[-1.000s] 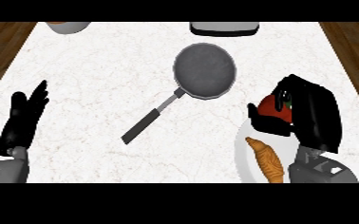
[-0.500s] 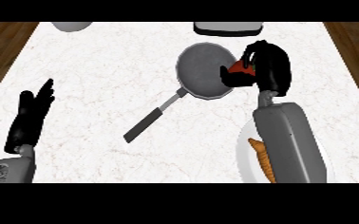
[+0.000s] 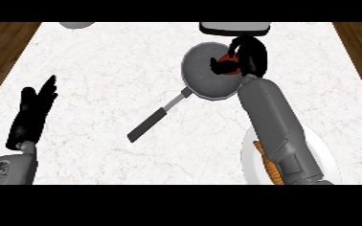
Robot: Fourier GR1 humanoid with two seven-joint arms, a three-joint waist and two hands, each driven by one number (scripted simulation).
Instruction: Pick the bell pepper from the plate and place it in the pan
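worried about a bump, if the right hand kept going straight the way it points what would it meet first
Probably the grey object at the counter's far edge, just beyond the pan. The right hand holds the bell pepper over the pan; height is unclear.

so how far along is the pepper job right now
Done: the bell pepper is off the plate, which shows only an orange item. In hand: the right hand is curled round the pepper above the pan. Left: opening the hand to set it in the pan. The left hand rests open at the left edge.

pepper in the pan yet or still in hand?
In hand. The right hand is curled round the red bell pepper over the pan; contact with the pan cannot be told.
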